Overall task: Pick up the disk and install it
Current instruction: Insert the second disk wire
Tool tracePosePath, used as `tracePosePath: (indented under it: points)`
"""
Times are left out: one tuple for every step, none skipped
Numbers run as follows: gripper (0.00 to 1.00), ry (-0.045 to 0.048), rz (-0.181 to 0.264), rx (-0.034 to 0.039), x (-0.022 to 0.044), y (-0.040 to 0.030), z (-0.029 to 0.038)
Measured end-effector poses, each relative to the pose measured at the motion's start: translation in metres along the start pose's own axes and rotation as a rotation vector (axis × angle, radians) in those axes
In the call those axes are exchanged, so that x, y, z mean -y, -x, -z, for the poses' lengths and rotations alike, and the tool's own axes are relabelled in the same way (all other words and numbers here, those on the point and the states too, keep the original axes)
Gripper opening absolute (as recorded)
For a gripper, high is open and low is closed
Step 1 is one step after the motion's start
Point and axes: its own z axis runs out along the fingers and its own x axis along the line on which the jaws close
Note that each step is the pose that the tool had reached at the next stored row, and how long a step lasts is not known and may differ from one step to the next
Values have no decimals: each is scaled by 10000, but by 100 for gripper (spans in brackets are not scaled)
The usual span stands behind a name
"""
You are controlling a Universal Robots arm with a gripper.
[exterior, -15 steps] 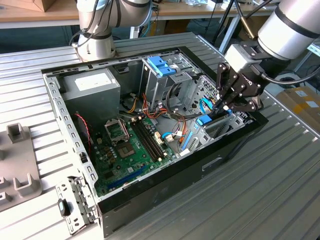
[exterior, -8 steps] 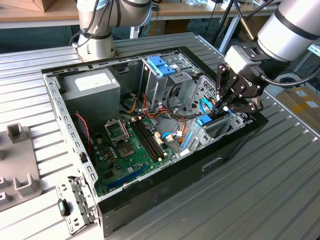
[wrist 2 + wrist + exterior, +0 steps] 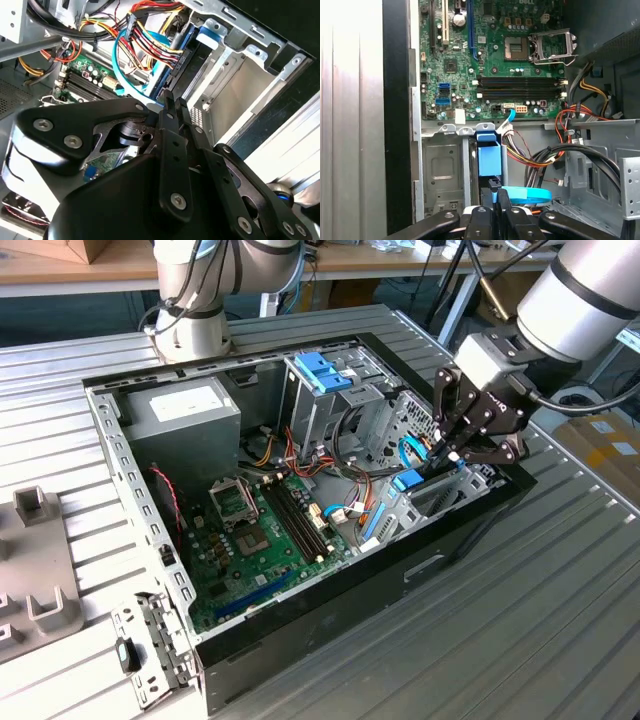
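Observation:
The disk [image 3: 408,480] stands on edge in the drive bay [image 3: 445,498] at the exterior view's right side of the open computer case. Its light-blue carrier frame shows in both wrist views [image 3: 488,157] [image 3: 209,34]. My gripper [image 3: 445,453] hangs right over the disk's near end with its black fingers [image 3: 503,200] pressed together. The gripper [image 3: 171,106] is shut, and its tips [image 3: 494,186] sit at the carrier's end; a thin blue sliver shows between them. Coloured power wires and a light-blue data cable [image 3: 527,194] run beside the disk.
The case holds a green motherboard [image 3: 260,530], a grey power-supply box [image 3: 185,410], a blue ribbed latch [image 3: 322,372] on the middle cage, and wire bundles [image 3: 300,455]. A second arm's base [image 3: 195,320] stands behind the case. Grey brackets [image 3: 40,570] and a metal plate [image 3: 150,650] lie at the exterior view's left.

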Motion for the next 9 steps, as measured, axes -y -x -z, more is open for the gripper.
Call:
tracePosePath:
  points:
    - [16,1,2,-1,11,13,-2]
    - [16,1,2,0,21,28,-6]
    - [16,1,2,0,28,47,-9]
    - [16,1,4,0,31,57,-11]
    - [16,4,32,0,35,63,-15]
    - [16,14,108,-7,41,63,-18]
    - [16,21,180,-11,45,63,-20]
    - [16,29,250,-15,49,63,-22]
    - [16,35,310,-17,56,64,-24]
